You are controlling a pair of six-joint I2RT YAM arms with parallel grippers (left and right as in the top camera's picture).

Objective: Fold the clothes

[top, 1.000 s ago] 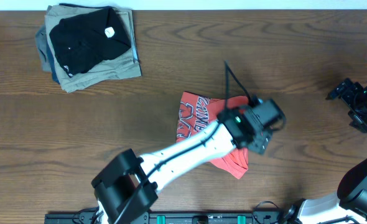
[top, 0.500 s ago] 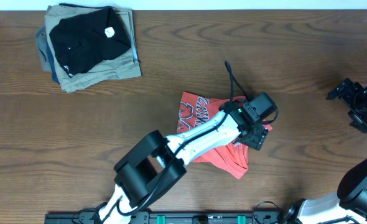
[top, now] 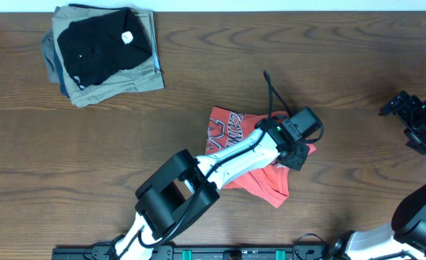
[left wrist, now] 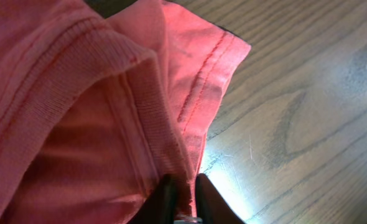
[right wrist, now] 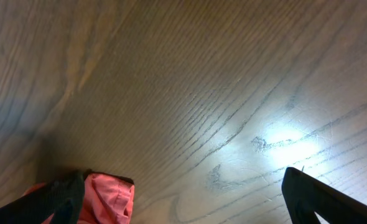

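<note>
The clothes (top: 224, 131), a red-orange T-shirt with white block lettering, lie crumpled at the table's middle. My left gripper (top: 300, 154) is down at the shirt's right edge. In the left wrist view its two dark fingers (left wrist: 167, 198) stand close together with a fold of the shirt's ribbed hem (left wrist: 96, 93) pinched between them, so the left gripper (left wrist: 182, 194) is shut on the cloth. My right gripper (top: 413, 121) rests at the far right, away from the shirt. Seen from the right wrist, the right gripper (right wrist: 190, 202) is wide open over bare wood, with a bit of the shirt (right wrist: 111, 196) at lower left.
A stack of folded garments (top: 101, 54), black on top of khaki and blue, sits at the back left. A black cable (top: 271, 92) loops up from the left wrist. The table's far edge runs along the top of the overhead view.
The left arm shifted slightly left and settled onto the shirt's right edge, and its jaws closed on the fabric. The right arm has not moved.
</note>
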